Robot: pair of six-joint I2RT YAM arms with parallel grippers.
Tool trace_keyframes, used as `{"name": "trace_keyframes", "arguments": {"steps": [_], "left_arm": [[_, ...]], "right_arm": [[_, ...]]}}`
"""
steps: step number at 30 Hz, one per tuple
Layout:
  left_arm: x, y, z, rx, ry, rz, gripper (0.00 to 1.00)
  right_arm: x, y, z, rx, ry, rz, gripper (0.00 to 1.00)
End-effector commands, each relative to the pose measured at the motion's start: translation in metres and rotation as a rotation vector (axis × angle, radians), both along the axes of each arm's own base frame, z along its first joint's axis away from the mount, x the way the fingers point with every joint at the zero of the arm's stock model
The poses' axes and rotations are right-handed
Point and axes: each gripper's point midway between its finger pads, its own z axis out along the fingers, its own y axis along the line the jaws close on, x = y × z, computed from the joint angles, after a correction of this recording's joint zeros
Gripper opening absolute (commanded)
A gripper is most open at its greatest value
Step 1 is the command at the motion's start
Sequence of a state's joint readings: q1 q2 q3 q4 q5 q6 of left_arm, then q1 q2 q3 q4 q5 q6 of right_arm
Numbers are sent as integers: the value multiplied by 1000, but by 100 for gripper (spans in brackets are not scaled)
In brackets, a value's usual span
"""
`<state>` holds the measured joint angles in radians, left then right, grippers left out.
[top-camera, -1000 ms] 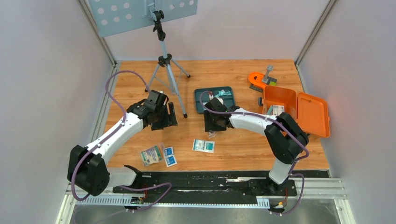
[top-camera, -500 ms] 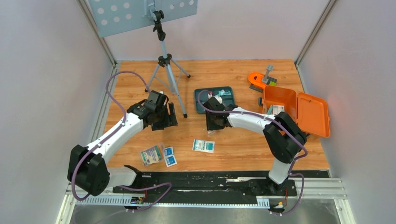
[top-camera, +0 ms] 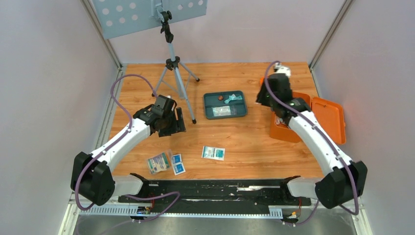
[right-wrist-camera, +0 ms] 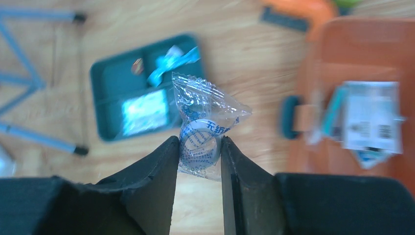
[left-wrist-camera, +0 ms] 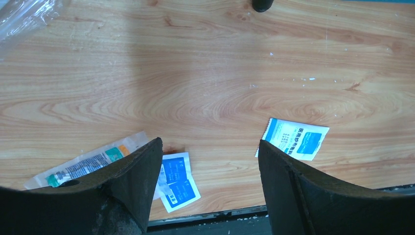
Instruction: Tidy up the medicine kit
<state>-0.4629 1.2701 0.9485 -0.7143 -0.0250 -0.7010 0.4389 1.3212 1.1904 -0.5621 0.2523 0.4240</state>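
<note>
The medicine kit [top-camera: 327, 119] is an orange box lying open at the right of the table, and my right arm crosses its near part. In the right wrist view the kit [right-wrist-camera: 362, 58] is blurred, with white packets [right-wrist-camera: 370, 117] inside. My right gripper [right-wrist-camera: 199, 143] is shut on a clear wrapped roll [right-wrist-camera: 205, 117] printed in blue, held in the air between the tray and the kit. From above, that gripper [top-camera: 268, 96] hangs at the kit's far left corner. My left gripper [left-wrist-camera: 210, 147] stands open and empty, high over the near table, above and left of centre [top-camera: 169, 125].
A dark teal divided tray [top-camera: 225, 104] holds a few small items. Near the front edge lie a long packet [top-camera: 159, 162], two blue sachets [top-camera: 177, 164] and a white-and-teal packet [top-camera: 213, 152]. A tripod [top-camera: 173, 73] stands at the back left. A small orange piece [right-wrist-camera: 293, 7] lies beyond the kit.
My right arm has lifted the clear wrapped roll from beside the tray and swung right and back, to the kit. The left arm has not moved.
</note>
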Motion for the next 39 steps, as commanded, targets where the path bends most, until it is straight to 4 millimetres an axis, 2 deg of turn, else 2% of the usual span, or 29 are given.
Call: {"name": "trace_keyframes", "arguments": {"steps": [1, 5, 10, 16, 21, 24, 27, 29, 31, 35, 36, 39], "left_arm": [[7, 0, 5, -5, -24, 15, 80], [8, 0, 4, -2, -22, 12, 80], [9, 1, 3, 5, -22, 13, 80], [10, 4, 2, 12, -16, 20, 80], [10, 7, 2, 15, -15, 27, 80], [10, 8, 2, 16, -14, 29, 80], [11, 8, 2, 16, -14, 31, 80], [11, 9, 2, 18, -15, 31, 80], [12, 11, 2, 21, -16, 34, 80], [13, 14, 1, 27, -14, 42, 80], [14, 16, 1, 27, -15, 46, 80], [15, 18, 3, 30, -19, 52, 80]], "right_arm": [[5, -76, 15, -42, -39, -138, 34], [7, -124, 7, -41, -25, -240, 34], [14, -173, -25, -29, 37, -349, 34], [28, -200, -55, -60, 99, -401, 35], [35, -212, -62, -72, 118, -423, 48], [36, -210, -55, -59, 102, -414, 54], [34, -205, -42, -40, 73, -398, 54], [31, -197, -26, -11, 34, -373, 53], [25, -184, -1, 26, -25, -341, 53], [10, -132, 37, 72, -122, -201, 53], [4, -108, 42, 74, -136, -138, 53], [-14, -50, 38, 60, -129, 24, 52]]}}
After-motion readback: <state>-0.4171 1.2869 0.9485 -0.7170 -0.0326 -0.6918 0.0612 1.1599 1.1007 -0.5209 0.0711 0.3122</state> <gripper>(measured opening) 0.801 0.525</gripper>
